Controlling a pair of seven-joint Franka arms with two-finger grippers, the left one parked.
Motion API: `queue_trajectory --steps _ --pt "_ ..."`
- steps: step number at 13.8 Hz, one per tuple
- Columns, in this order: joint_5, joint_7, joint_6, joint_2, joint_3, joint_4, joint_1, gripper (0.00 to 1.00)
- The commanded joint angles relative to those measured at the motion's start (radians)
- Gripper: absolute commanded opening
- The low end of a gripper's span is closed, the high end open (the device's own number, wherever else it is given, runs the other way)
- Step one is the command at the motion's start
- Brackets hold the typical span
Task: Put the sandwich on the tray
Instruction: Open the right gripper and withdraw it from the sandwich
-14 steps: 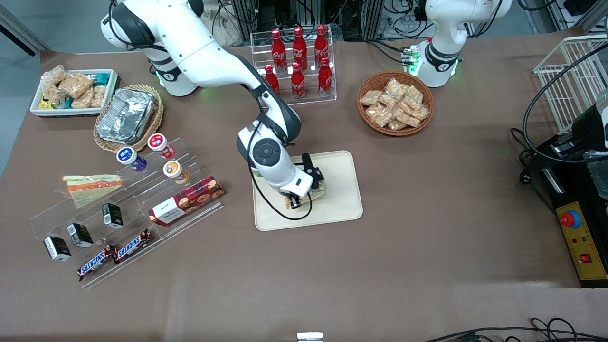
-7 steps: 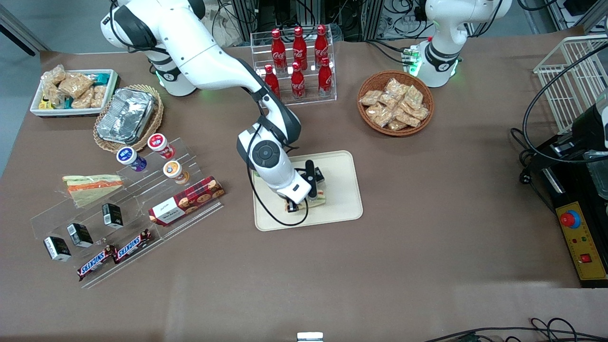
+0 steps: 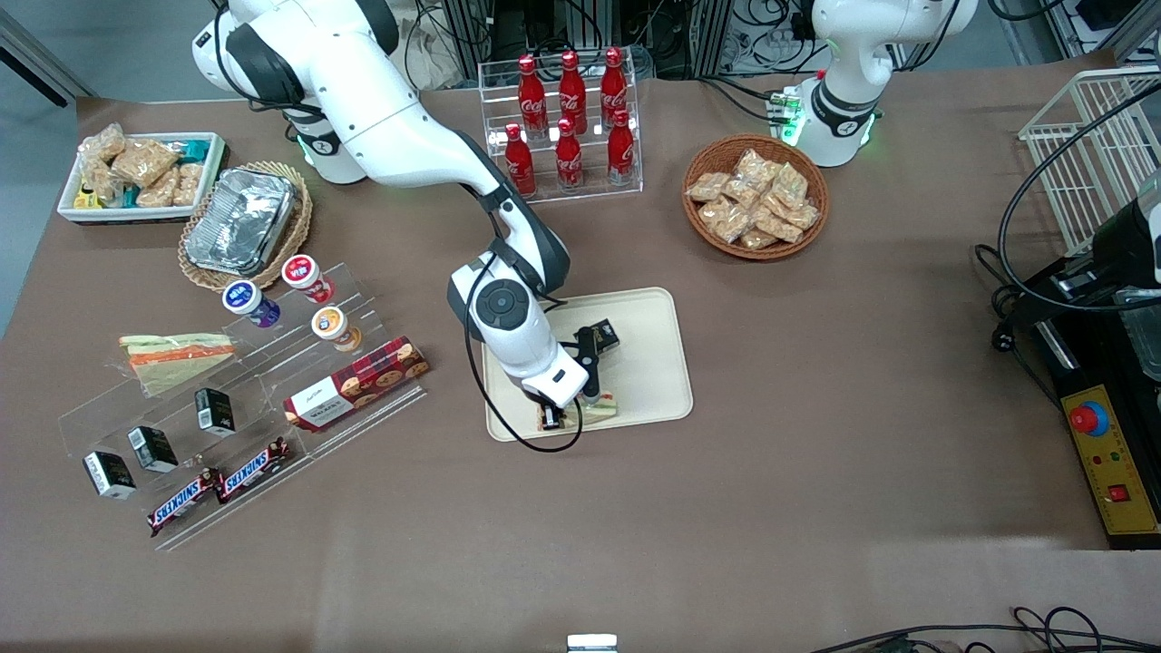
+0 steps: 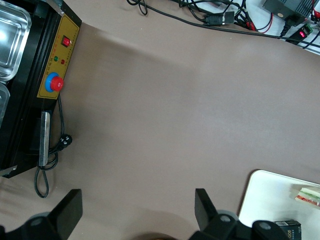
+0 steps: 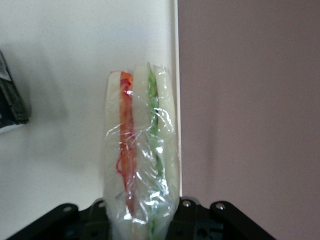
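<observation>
The sandwich (image 3: 600, 407), clear-wrapped with cream bread and thin red-orange and green stripes, sits low over the cream tray (image 3: 655, 363), close to the rim nearest the front camera. My gripper (image 3: 560, 414) is opening around its end. In the right wrist view the sandwich (image 5: 140, 160) stands out from between the jaws of my gripper (image 5: 141, 220), over the tray (image 5: 60, 70) and just inside its rim. I cannot tell whether it touches the tray. The left wrist view shows the sandwich (image 4: 309, 194) on or just over the tray (image 4: 267, 200).
A small black box (image 3: 605, 334) lies on the tray, farther from the front camera than the sandwich. Toward the working arm's end are an acrylic shelf with a cookie box (image 3: 356, 383), another wrapped sandwich (image 3: 172, 355) and a foil container (image 3: 240, 220). A bottle rack (image 3: 567, 127) and snack basket (image 3: 755, 197) stand farther back.
My gripper has carried the sandwich across the tray toward the front camera, ending near the tray's nearest rim. The black box has stayed put.
</observation>
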Motion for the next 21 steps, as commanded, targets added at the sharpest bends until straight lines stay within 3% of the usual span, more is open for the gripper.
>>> queue_trajectory --steps 1,5,9,12,19,21 --pt "-0.046 0.011 0.005 0.016 -0.013 0.022 0.015 0.99" --pt "-0.042 0.093 -0.036 -0.080 -0.016 -0.049 0.006 0.99" --pt "-0.039 0.285 -0.371 -0.264 -0.041 -0.073 -0.034 0.99" --pt "-0.038 0.329 -0.547 -0.377 -0.055 -0.051 -0.152 0.99" --pt "-0.047 0.511 -0.659 -0.571 -0.078 -0.051 -0.460 0.99" --pt "-0.047 0.644 -0.722 -0.605 -0.068 -0.054 -0.548 0.99"
